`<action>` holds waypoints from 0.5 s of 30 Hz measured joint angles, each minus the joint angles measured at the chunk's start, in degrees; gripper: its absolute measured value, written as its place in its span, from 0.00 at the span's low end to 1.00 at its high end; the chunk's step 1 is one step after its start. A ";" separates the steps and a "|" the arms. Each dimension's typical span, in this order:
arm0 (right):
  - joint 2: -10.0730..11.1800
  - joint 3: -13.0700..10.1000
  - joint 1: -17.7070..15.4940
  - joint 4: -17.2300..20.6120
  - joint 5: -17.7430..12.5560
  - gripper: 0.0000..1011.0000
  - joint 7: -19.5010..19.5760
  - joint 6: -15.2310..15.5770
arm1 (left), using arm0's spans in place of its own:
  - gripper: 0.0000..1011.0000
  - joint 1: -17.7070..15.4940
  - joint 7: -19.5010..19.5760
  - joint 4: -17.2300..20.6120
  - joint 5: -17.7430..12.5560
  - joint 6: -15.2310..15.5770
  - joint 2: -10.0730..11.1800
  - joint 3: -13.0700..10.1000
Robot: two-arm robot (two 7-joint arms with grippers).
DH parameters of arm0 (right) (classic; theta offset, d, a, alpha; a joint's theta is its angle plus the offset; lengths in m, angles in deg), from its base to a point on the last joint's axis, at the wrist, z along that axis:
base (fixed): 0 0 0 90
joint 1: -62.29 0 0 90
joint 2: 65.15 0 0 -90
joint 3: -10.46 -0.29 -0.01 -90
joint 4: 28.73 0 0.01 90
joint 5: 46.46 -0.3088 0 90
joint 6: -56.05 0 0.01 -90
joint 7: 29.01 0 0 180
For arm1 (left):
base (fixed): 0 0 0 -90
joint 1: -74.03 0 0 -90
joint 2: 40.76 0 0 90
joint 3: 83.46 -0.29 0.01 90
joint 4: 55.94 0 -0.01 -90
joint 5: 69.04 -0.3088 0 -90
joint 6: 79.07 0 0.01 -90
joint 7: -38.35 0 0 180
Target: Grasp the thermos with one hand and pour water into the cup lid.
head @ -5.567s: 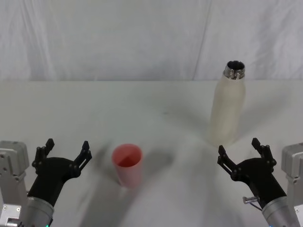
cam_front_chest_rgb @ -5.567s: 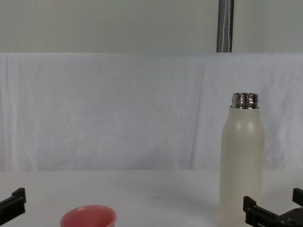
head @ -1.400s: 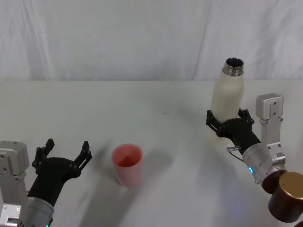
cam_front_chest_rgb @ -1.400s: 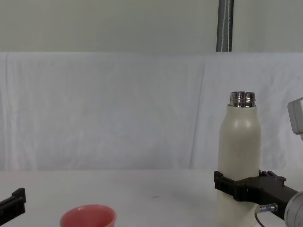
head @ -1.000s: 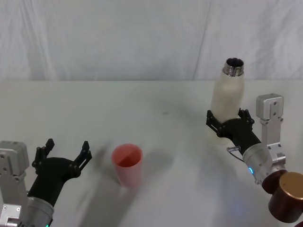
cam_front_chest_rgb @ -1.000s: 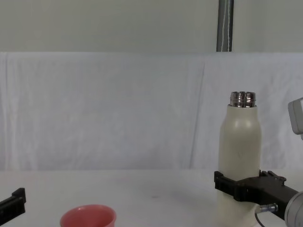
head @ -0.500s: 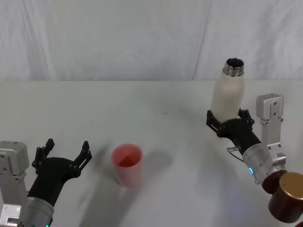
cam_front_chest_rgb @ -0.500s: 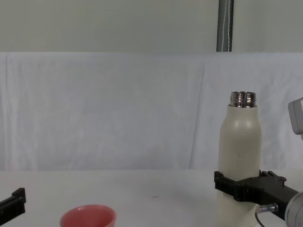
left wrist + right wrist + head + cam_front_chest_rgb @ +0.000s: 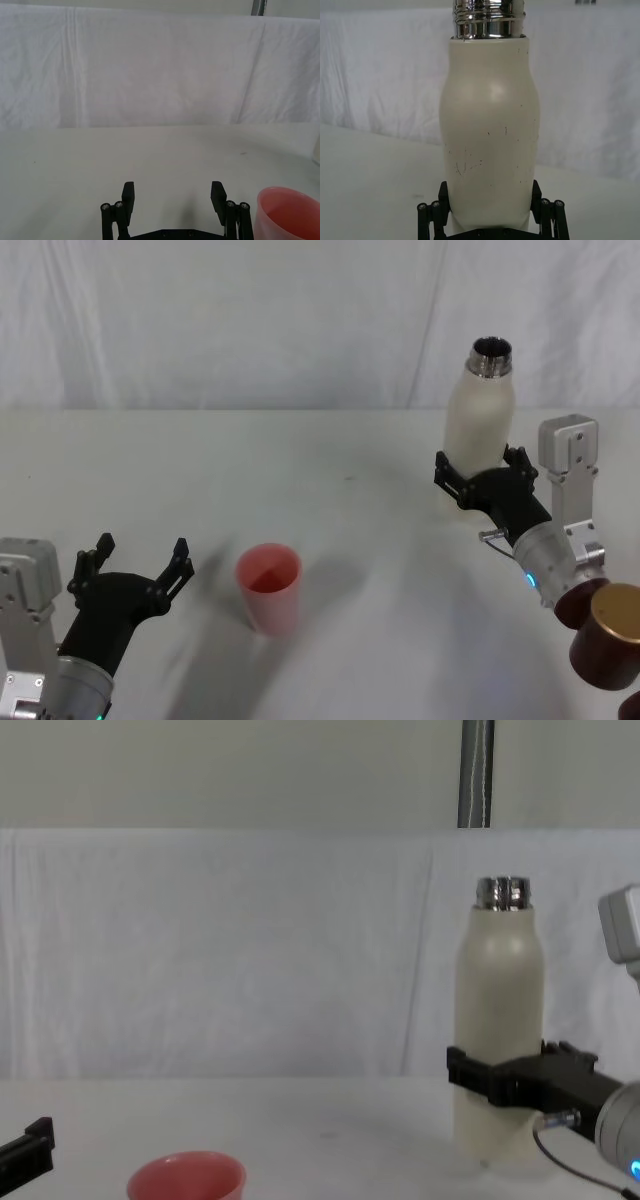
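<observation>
Thermos (image 9: 478, 425), one only, stands upright at the right of the head frame, its open steel neck at the top. Right claw (image 9: 478, 487) is closed round the lower body of that thermos, one black finger on each side; the right wrist view shows both fingers (image 9: 443, 199) pressed against the cream wall of the bottle (image 9: 489, 140). In the chest view the thermos (image 9: 498, 990) sits at the right of the frame with the claw (image 9: 495, 1082) clamped across its lower part, and its base appears to hang just above the table (image 9: 330, 1135), though I cannot tell for certain that it has left the surface.

One cup lid, pink and upright, is in the lower centre-left of the head frame, well apart from the thermos. It shows at the bottom left of the chest view (image 9: 187, 1183) and at the lower right corner of the left wrist view (image 9: 286, 212).

Left claw (image 9: 135, 560) rests at the lower left of the head frame, just beside the cup lid, its two fingers (image 9: 128, 196) spread wide and holding nothing.

One white table (image 9: 330, 470) carries everything, with a white cloth backdrop (image 9: 250, 320) behind.
</observation>
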State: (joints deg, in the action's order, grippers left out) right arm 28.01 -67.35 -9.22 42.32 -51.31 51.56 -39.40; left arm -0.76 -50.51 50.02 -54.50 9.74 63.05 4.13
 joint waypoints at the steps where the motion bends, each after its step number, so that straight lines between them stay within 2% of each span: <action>1: 0.17 0.12 -0.04 0.43 0.23 0.94 0.00 0.07 | 0.99 0.00 0.00 0.00 0.00 0.00 0.00 0.00; 7: 2.46 1.48 -0.97 4.94 3.66 0.94 0.01 0.49 | 0.99 0.00 0.00 0.00 0.00 0.00 0.00 0.00; 10: 4.73 2.75 -2.16 8.92 7.23 0.94 0.25 1.08 | 0.99 0.00 0.00 0.00 0.00 0.00 0.00 0.00; 12: 5.14 2.94 -2.44 9.69 7.91 0.94 0.28 1.23 | 0.99 0.00 0.00 0.00 0.00 0.00 0.00 0.00; 15: 7.04 3.84 -3.83 13.16 11.14 0.94 0.60 1.79 | 0.99 0.00 0.00 0.00 0.00 0.00 0.00 0.00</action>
State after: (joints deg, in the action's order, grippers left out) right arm 35.05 -63.51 -13.04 55.48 -40.17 52.15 -37.61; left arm -0.76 -50.51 50.02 -54.50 9.74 63.05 4.13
